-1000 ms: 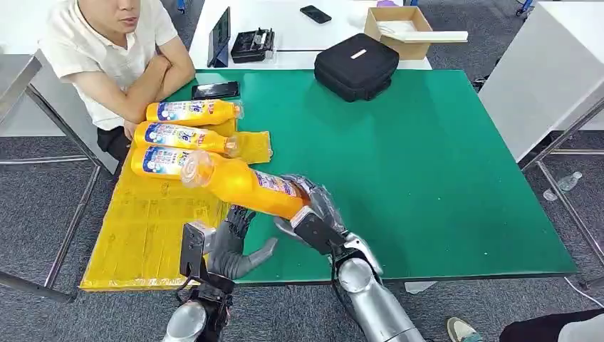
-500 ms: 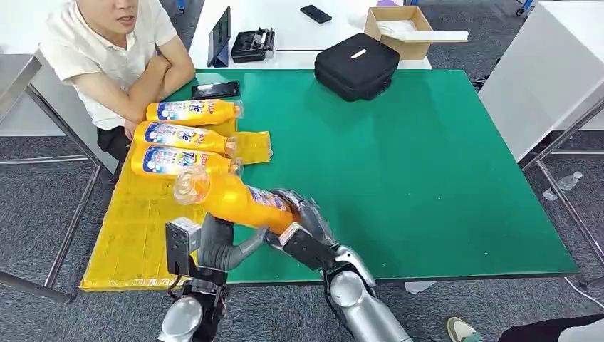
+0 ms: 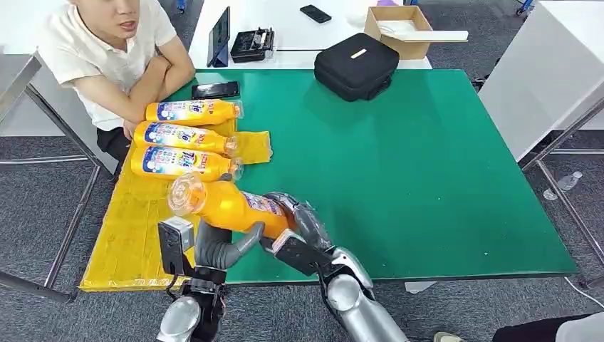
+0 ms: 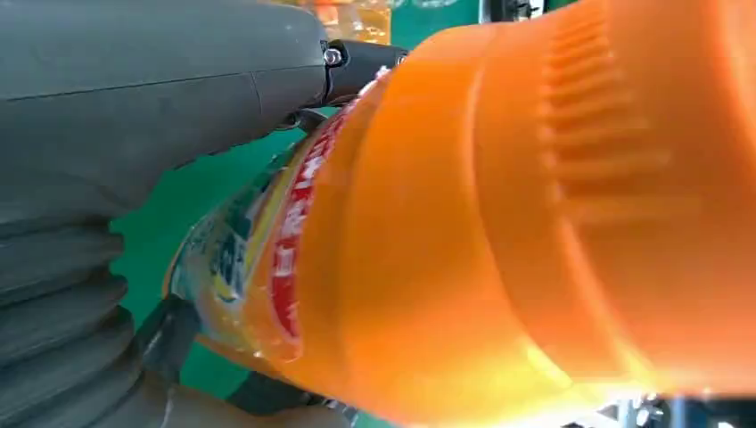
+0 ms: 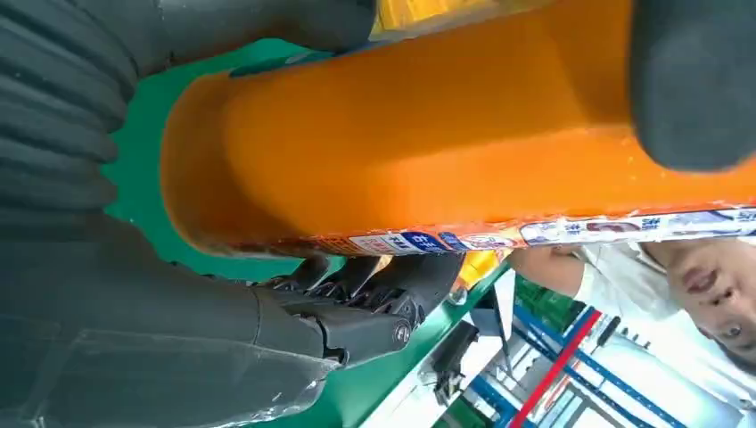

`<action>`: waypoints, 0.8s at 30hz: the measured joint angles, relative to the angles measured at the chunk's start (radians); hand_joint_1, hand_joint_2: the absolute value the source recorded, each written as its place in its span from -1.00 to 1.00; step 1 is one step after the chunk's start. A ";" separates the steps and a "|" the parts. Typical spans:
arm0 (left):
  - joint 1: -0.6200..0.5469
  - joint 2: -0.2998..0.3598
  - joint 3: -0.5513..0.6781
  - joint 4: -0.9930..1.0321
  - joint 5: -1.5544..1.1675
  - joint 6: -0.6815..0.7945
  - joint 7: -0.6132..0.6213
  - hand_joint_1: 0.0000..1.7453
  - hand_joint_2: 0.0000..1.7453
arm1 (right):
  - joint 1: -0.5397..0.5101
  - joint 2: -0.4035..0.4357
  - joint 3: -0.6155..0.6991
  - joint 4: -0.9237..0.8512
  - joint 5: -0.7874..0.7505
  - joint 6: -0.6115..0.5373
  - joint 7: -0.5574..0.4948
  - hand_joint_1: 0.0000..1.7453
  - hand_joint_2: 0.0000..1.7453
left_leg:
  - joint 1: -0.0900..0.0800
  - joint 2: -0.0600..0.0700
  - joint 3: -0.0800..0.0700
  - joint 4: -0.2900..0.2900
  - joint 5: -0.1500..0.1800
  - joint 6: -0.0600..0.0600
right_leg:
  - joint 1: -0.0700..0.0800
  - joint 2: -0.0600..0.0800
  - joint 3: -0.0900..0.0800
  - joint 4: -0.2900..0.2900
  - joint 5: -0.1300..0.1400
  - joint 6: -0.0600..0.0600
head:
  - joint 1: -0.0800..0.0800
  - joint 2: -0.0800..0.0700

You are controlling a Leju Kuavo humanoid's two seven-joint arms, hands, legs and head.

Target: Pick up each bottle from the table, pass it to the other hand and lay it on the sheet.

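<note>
- Green table [image 3: 427,178]; yellow sheet [image 3: 135,235] over its left edge, near a seated person [image 3: 107,57]
- Three bottles [image 3: 181,135] lie side by side on the sheet's far end
- Orange bottle [image 3: 231,205] held above the sheet's edge, cap end toward the sheet
- Right hand [image 3: 299,217] grasps its base; left hand [image 3: 214,246] is open under its upper half, touching; firm hold cannot be told

sheet [image 3: 135,235] near half bare | three bottles [image 3: 181,137] block far end

Bottle [image 3: 226,204] partly hides the left hand's fingers [image 3: 214,239]; label print unreadable
</note>
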 measured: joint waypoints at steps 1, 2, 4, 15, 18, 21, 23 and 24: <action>0.000 0.000 0.000 0.000 0.021 -0.012 0.006 -1.00 1.00 | 0.000 0.000 0.001 0.000 -0.001 0.000 0.000 1.00 1.00 | 0.000 0.000 0.000 0.000 0.000 0.000 | 0.000 0.000 0.000 0.000 0.000 0.000 | 0.000 0.000; -0.001 0.000 0.000 0.002 0.049 -0.028 0.014 -1.00 1.00 | -0.001 0.000 0.002 0.002 -0.002 0.001 -0.001 1.00 1.00 | 0.000 0.000 0.000 0.000 0.000 0.000 | 0.000 0.000 0.000 0.000 0.000 0.000 | 0.000 0.000; -0.005 0.000 0.000 0.007 0.079 -0.043 0.017 0.80 1.00 | -0.003 0.000 0.004 0.006 -0.005 0.002 -0.007 1.00 1.00 | 0.000 0.000 0.000 0.000 0.000 0.000 | 0.000 0.000 0.000 0.000 0.000 0.000 | 0.000 0.000; -0.033 0.000 0.000 0.040 0.062 -0.028 -0.034 1.00 1.00 | -0.007 0.000 0.028 0.032 -0.062 0.021 -0.030 0.74 1.00 | 0.000 0.000 0.000 0.000 0.000 0.000 | 0.000 0.000 0.000 0.000 0.000 0.000 | 0.000 0.000; -0.033 0.000 -0.002 0.039 0.043 -0.018 -0.040 1.00 1.00 | 0.003 0.003 0.029 0.032 -0.084 0.029 -0.030 0.74 1.00 | 0.000 0.000 -0.001 0.000 0.000 0.000 | 0.000 0.000 0.000 0.000 0.000 0.000 | 0.000 0.000; -0.033 0.000 -0.002 0.039 0.042 -0.016 -0.041 1.00 1.00 | 0.008 0.006 0.031 0.033 -0.090 0.030 -0.030 0.74 1.00 | 0.000 0.000 -0.001 0.000 0.000 0.000 | 0.000 0.000 -0.001 0.000 0.000 0.000 | 0.000 0.000; -0.033 0.000 -0.002 0.039 0.042 -0.015 -0.041 1.00 1.00 | 0.009 0.006 0.034 0.033 -0.090 0.031 -0.030 0.74 1.00 | 0.000 0.000 -0.001 0.000 0.000 0.000 | 0.000 0.000 -0.001 0.000 0.000 0.000 | 0.000 0.000; -0.033 0.000 -0.002 0.039 0.042 -0.014 -0.041 1.00 1.00 | 0.010 0.006 0.034 0.033 -0.090 0.031 -0.030 0.32 1.00 | 0.000 0.000 -0.001 0.000 0.000 0.000 | 0.000 0.000 -0.001 0.000 0.000 0.000 | 0.000 0.000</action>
